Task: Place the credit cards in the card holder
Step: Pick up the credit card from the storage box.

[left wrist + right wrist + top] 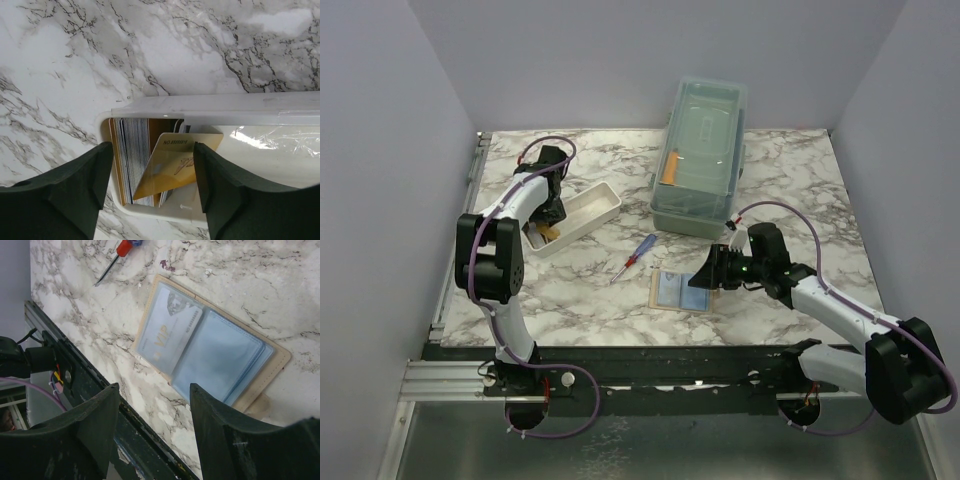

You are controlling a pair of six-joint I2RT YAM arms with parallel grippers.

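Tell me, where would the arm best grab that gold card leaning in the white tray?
Probably by its raised upper end, coming down from above. The gold card lies tilted on the striped cards in the white tray's corner, so that end stands clear of the flat stack. The open left gripper straddles it.

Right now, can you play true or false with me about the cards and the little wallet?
1. The card holder lies open on the table. True.
2. A VIP card sits inside the card holder. True.
3. The gold card lies in the big clear box. False: it is in the white tray, on top of other cards.
4. The left jaws are clamped on a card. False: they stand wide open over the white tray.
5. The screwdriver lies on the table between the white tray and the card holder. True.
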